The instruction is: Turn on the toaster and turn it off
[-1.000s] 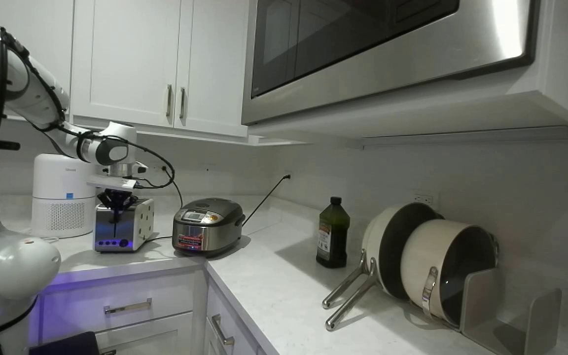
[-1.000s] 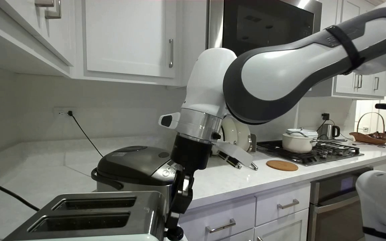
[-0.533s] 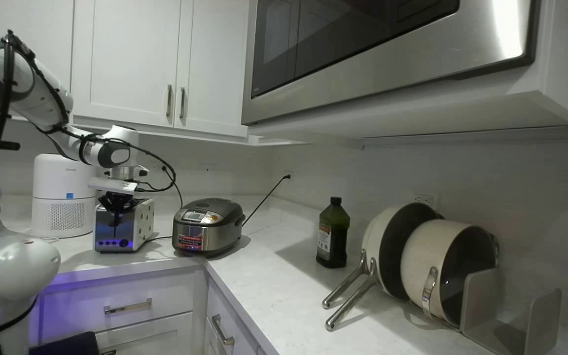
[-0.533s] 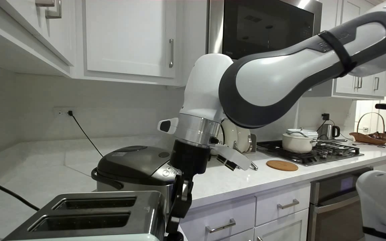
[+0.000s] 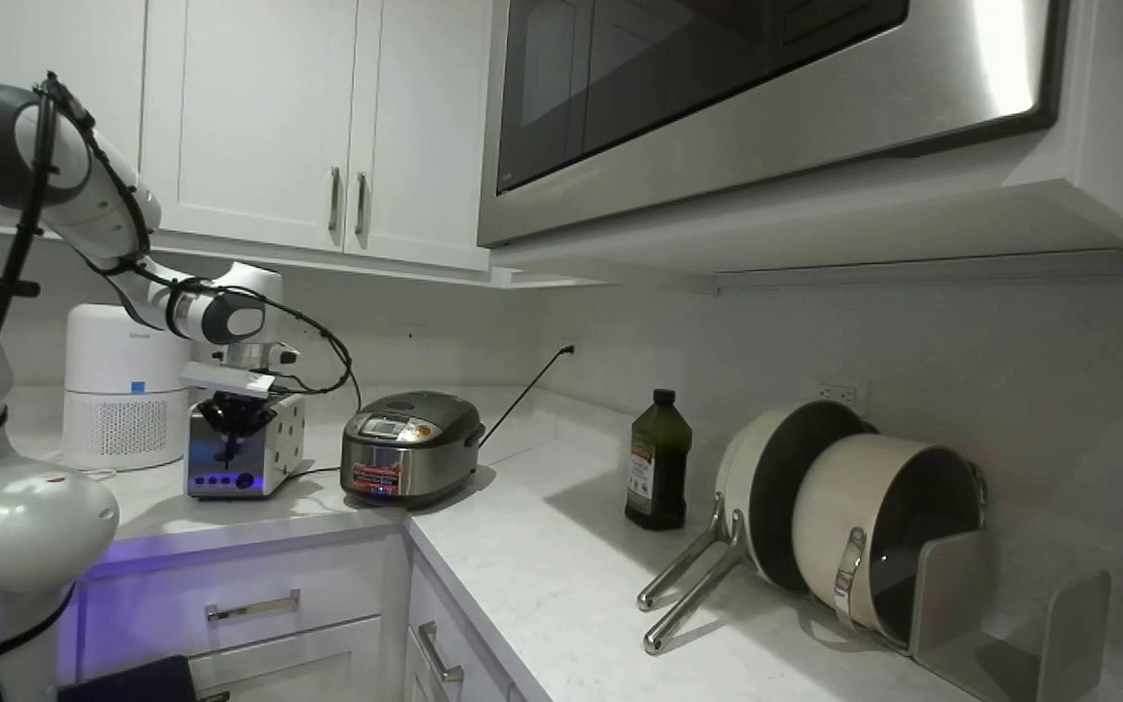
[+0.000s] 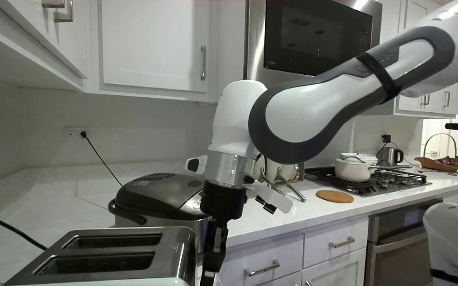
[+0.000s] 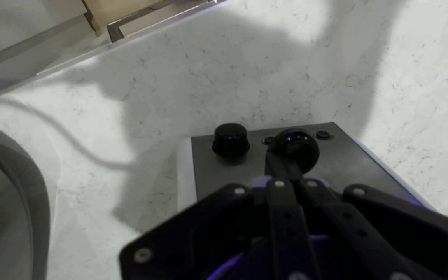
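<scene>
By the two-slot toaster (image 6: 175, 254), gripper (image 7: 284, 168) pressed together; well apart, basket (image 6: 431, 165) with dark contents (image 6: 447, 161).

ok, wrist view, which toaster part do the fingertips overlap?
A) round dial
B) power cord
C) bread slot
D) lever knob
D: in the wrist view the tips of the shut gripper overlap the black lever knob on the front of the toaster, while the round dial stands off to the side.
</scene>
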{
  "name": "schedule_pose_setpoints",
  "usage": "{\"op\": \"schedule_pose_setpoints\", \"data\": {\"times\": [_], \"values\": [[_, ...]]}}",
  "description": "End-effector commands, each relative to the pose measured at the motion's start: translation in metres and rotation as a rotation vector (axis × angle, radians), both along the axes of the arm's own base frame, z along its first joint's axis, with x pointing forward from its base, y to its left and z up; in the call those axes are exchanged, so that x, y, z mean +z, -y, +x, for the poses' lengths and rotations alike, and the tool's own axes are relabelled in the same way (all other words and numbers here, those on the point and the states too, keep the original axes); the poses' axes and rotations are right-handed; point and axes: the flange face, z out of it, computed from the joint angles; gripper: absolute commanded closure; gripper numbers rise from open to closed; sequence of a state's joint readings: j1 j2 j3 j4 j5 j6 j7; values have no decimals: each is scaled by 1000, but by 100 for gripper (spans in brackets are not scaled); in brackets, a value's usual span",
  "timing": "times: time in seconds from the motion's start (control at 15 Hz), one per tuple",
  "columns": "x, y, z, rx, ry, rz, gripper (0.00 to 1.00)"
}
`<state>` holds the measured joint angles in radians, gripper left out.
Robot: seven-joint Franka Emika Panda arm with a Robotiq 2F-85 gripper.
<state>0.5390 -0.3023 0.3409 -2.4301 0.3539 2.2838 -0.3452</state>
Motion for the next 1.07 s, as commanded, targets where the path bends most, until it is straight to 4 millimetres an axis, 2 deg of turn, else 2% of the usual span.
{"op": "schedule_pose_setpoints", "data": {"times": [0.0,0.2,0.6,1.0], "values": [[-25,4,6,-39,-68,-57,99],[-35,1,8,-71,-104,-76,99],[-35,-2,8,-111,-125,-89,99],[-48,-4,0,-159,-146,-127,100]]}}
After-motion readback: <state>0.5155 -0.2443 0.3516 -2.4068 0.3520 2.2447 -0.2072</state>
